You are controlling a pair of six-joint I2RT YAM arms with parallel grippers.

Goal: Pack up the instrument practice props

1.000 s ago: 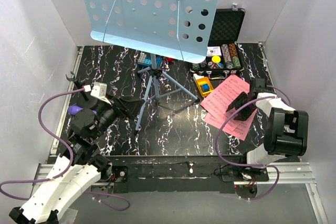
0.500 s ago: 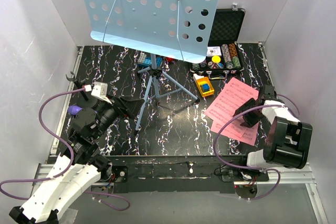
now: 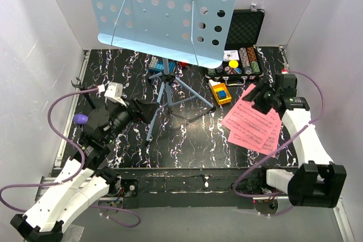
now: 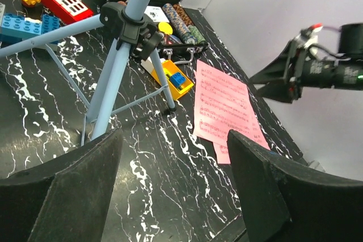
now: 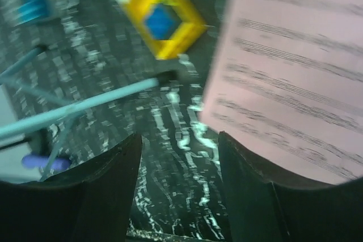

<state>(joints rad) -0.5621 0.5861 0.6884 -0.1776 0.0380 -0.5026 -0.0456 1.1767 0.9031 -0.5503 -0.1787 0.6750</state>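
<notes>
The light-blue perforated music stand rises on tripod legs at the table's middle; its pole and legs show in the left wrist view. Pink sheet-music pages lie flat at the right, also in the left wrist view and the right wrist view. The purple microphone lies at the far left, with a thin black mic stand beside it. My left gripper is open and empty near a tripod leg. My right gripper is open and empty above the pages' far edge.
An open black case of poker chips stands at the back right. A yellow toy block lies left of the pages, and it shows in the right wrist view. Blue and red toys sit behind the tripod. White walls close both sides.
My right arm has swung from the pages' near right side to their far edge. The pink pages have shifted slightly. My left gripper has barely moved.
</notes>
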